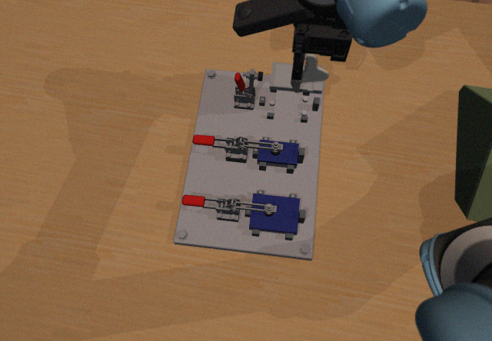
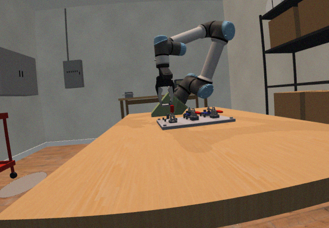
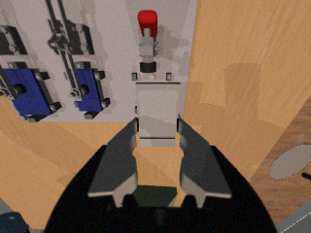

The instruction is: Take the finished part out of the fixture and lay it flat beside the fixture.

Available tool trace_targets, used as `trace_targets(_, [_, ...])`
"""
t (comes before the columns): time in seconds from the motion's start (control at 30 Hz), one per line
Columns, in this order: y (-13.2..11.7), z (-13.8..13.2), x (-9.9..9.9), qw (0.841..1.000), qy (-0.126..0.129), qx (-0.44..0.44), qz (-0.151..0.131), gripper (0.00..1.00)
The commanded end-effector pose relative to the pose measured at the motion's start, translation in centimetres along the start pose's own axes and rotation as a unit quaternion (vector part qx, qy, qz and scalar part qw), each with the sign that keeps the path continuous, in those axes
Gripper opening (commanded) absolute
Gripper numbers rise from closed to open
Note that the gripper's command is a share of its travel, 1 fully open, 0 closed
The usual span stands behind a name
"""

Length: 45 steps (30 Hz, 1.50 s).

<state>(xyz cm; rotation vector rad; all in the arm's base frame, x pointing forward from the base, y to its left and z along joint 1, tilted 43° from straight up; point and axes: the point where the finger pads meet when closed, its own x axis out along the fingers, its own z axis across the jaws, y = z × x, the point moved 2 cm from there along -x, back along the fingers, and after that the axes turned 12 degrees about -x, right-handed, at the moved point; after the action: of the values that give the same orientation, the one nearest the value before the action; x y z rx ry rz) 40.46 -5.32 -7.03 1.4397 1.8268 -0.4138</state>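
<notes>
Hand: the hand [image 3: 156, 133] is clenched on the finished part [image 3: 156, 113], one finger [image 3: 120, 157] on each side edge of the grey plate; in the exterior view the hand [image 2: 165, 94] points straight down from the wrist.
Finished part: a pale grey plate [image 1: 287, 78], held above the far end of the fixture plate [image 1: 222, 170], over the vacant station with its small pins and stops; its far edge overhangs the plate's end. From the exterior view it [image 2: 165, 104] hangs higher than the clamps. The milled slot cannot be made out.
Opened clamp: the toggle clamp [image 1: 244, 91] at the vacant station has its red handle [image 1: 239, 81] tipped upward; in the wrist view the same handle [image 3: 148, 22] lies beyond the held part.
Blue blanks: the middle blank [image 1: 277, 153] and the near blank [image 1: 274, 213] each sit in their stations with a clamp arm pressing on top, red handles [image 1: 204, 140] lying flat, pointing away from the blanks.
Bench: the wooden bench [image 1: 99, 130] carries the fixture plate; a green wedge-shaped block [image 2: 157, 110] stands behind the fixture.
</notes>
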Motion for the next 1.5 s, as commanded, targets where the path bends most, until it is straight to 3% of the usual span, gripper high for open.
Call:
trace_targets(0.0, [-0.1,0.7,0.0,1.000,-0.001,0.000,0.000,0.00])
trace_targets(1.47, [-1.9,9.1,-0.1,1.000,-0.001,0.000,0.000,0.00])
